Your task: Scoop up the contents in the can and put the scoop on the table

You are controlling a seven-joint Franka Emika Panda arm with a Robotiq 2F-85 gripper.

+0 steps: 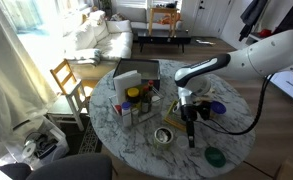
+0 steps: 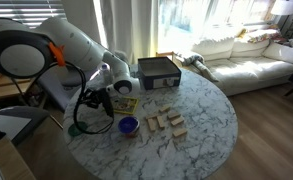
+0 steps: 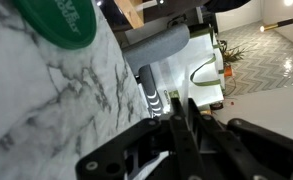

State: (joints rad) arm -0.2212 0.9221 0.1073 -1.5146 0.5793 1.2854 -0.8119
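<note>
The small silver can [image 1: 164,135] stands on the round marble table [image 1: 136,150] near its front edge. My gripper [image 1: 191,112] hangs just to the right of the can and is shut on a thin, clear scoop [image 1: 192,135]. In the wrist view the fingers [image 3: 176,115] are nearly shut on the thin, clear scoop above the marble top [image 3: 46,100]. In an exterior view the gripper [image 2: 98,100] is over the table's left edge [image 2: 201,140], and the can is hidden there.
A flat green lid [image 1: 215,156] [image 3: 61,20] lies near the table edge. A purple bowl [image 1: 218,107] [image 2: 128,126], wooden blocks [image 2: 166,122], a dark box [image 1: 131,75] [image 2: 156,72] and small jars [image 1: 134,100] are on the table. A wooden chair [image 1: 68,80] stands beside it.
</note>
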